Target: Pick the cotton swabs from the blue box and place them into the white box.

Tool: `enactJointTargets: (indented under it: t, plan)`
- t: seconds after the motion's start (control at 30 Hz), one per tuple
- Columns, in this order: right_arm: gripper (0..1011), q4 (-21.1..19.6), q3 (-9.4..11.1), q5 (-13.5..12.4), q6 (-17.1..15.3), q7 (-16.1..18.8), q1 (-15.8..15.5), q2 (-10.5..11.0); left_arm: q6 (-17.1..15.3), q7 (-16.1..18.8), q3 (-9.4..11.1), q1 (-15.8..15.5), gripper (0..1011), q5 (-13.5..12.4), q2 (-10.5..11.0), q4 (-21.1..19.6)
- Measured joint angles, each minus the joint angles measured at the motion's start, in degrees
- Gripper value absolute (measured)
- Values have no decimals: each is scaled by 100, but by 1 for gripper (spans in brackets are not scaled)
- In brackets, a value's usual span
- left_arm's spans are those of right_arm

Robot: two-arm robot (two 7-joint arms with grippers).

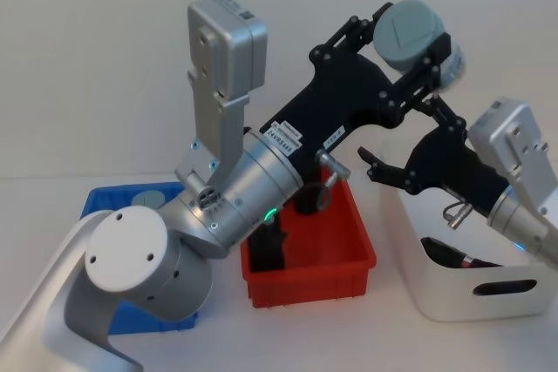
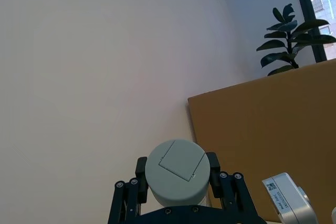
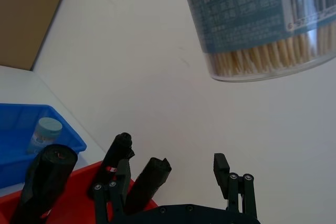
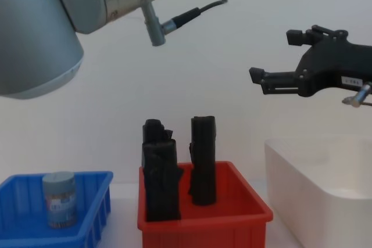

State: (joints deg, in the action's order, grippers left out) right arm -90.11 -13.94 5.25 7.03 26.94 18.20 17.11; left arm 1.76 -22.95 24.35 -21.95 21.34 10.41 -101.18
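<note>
My left pincer (image 1: 401, 48): raised, clamped on one jar of cotton swabs (image 1: 408, 30). Just beside it, my right pincer (image 4: 270, 56): spread, empty. Below that pincer: white box (image 1: 453, 294). Well below and leftward of both: blue box (image 4: 87, 225), holding a second jar (image 4: 60, 198).

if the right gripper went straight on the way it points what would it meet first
Most likely the white wall: the cotton swab jar clamped in the left gripper hangs well above and to the side of the open right gripper's line; depth unclear.
</note>
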Motion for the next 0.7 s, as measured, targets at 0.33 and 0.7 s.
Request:
enactJointTargets:
  t: [0.33, 0.7]
  plan:
    - [1002, -3, -11, 175, 29, -253, 24, -5, -47, 249, -31, 129, 671, -98, 154, -169]
    - [1002, -156, 14, 175, 47, -411, -69, 74, -58, 406, -207, 272, 671, -128, 458, -217]
